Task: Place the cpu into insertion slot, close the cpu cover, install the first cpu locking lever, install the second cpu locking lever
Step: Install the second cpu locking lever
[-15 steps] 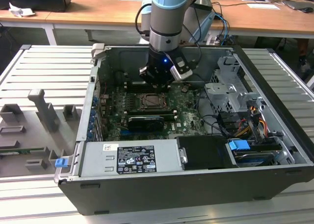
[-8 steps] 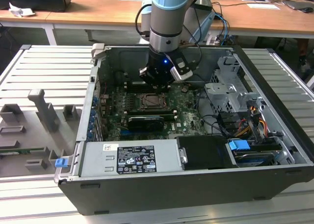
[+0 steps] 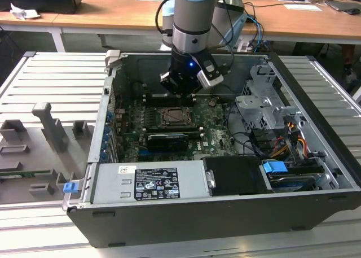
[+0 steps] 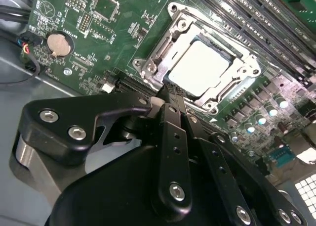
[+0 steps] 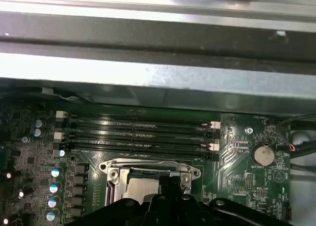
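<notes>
cpu point(image 4: 200, 67) seated in socket, just beyond the jaws | cpu cover point(image 4: 163, 50) looks closed over it | levers: can't tell if latched | gripper point(image 4: 170, 100) jaws clenched, empty, hovering at socket edge

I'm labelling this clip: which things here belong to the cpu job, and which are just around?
Job:
cpu, seated in its socket
cpu cover, shut around it
hand, just over the socket's edge

Just around:
memory slots
coin battery
power supply
drive cage
grey fixtures outside the case
</notes>
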Controlling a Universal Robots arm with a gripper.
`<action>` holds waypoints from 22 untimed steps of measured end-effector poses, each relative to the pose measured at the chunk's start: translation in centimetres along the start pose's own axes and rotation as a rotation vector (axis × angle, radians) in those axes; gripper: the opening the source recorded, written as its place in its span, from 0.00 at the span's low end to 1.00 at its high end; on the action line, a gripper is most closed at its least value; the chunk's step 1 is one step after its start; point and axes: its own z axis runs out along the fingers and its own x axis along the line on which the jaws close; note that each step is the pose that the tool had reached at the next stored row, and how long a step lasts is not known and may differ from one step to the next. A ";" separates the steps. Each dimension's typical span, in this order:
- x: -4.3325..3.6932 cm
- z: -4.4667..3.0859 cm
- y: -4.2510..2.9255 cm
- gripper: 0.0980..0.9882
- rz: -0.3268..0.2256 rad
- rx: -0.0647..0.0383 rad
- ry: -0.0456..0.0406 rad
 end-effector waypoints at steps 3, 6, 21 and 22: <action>0.06 -0.09 -1.02 0.01 0.000 0.000 0.0000; 0.09 -0.12 -1.46 0.01 0.000 0.000 0.0000; 0.17 -1.02 -2.23 0.01 0.000 0.001 0.0001; 0.18 -1.03 -2.37 0.01 0.000 0.001 0.0001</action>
